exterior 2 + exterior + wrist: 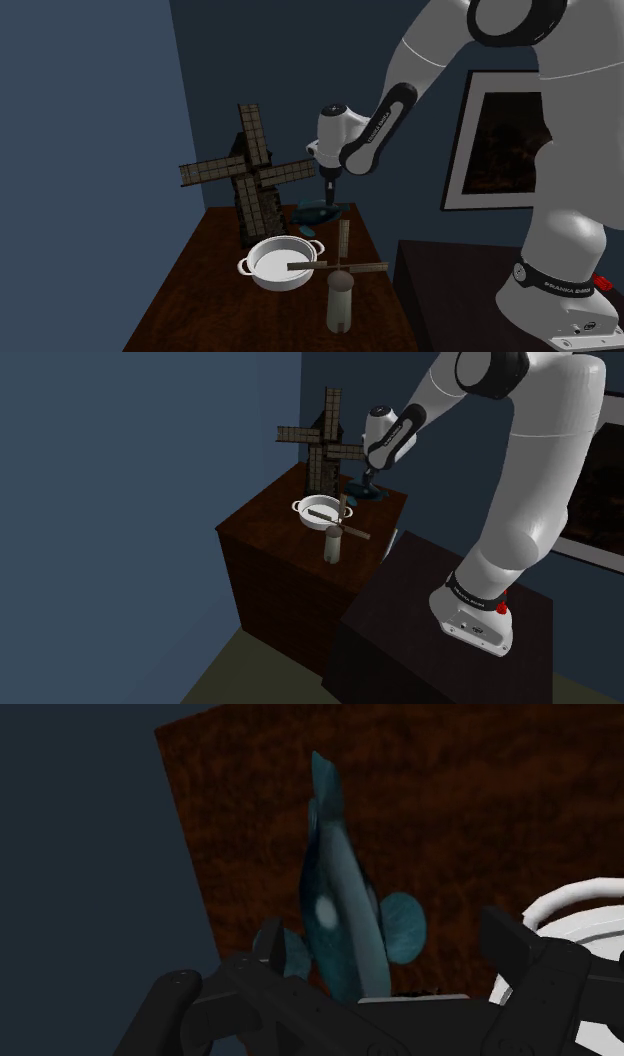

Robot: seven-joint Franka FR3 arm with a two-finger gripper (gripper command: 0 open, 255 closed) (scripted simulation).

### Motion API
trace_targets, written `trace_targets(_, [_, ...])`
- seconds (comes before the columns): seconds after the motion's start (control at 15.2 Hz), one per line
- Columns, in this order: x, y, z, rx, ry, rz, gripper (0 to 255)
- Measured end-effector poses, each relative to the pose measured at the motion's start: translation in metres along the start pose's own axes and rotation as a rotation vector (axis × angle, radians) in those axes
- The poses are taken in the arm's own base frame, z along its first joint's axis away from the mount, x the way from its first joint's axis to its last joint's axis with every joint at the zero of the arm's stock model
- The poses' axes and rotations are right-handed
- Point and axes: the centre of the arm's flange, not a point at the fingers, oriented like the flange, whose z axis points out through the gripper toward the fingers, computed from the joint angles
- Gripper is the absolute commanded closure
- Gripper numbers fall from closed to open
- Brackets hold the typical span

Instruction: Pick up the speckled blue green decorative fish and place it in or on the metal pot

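Wrist view: gripper [390, 942] wide open, holding nothing. The fish [335, 914] lies on the surface [480, 804] between the fingers, neither visibly touching it. Risks: the fish sits nearer one finger, so closing may push or spin it before it is clamped, and its slim body may slip. The windmill [325, 447] stands close beside the fish, near the pot [322, 512]; a careless lift could strike a sail.

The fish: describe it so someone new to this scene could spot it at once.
On the dark wooden table against the blue wall, find the tall dark windmill. The fish lies by its base, under the gripper. It is the flat blue-green shape with rounded fins, unlike the white pot and pale small windmill.
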Motion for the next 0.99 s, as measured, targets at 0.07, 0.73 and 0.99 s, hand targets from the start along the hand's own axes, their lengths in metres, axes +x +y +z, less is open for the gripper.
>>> trace_targets(0.07, [0.002, 0.002, 0.007, -0.005, 0.001, -0.003, 0])
trace_targets(0.73, [0.004, 0.005, 0.054, -0.010, 0.003, -0.006, 0])
trace_targets(0.99, [0.004, 0.005, 0.055, -0.010, 0.003, -0.006, 0])
